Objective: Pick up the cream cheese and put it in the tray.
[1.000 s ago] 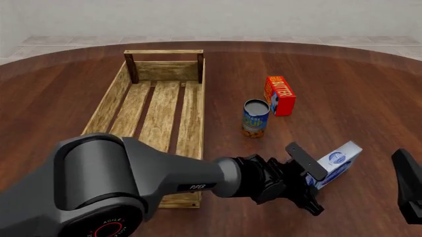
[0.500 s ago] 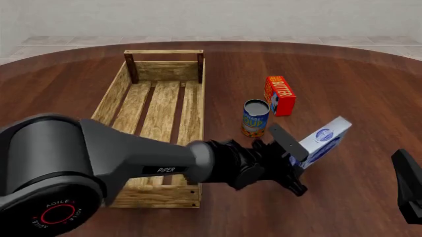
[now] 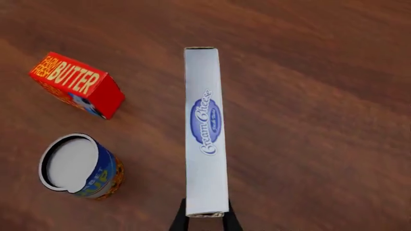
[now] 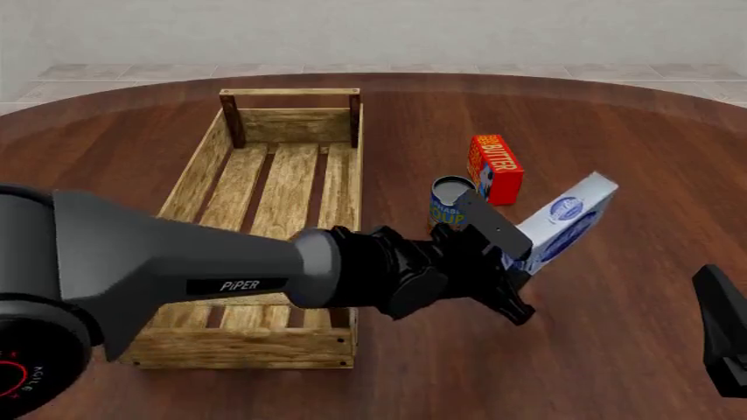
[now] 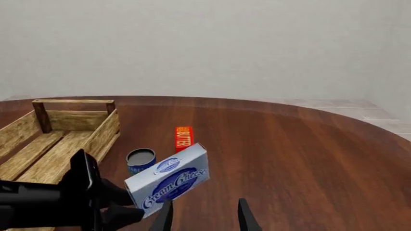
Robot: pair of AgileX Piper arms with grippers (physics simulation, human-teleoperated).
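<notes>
My left tool (image 4: 510, 278) grips the cream cheese (image 4: 561, 223) by one end, holding it tilted above the worktop (image 4: 631, 157) right of the tray (image 4: 275, 188), near the can (image 4: 450, 199); my right tool (image 5: 204, 216) hangs wide.

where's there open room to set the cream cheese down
The tray is bare along its whole slatted floor. Open wood also lies right of the butter box. It is crowded around the can, where the left end effector holds the cream cheese.
</notes>
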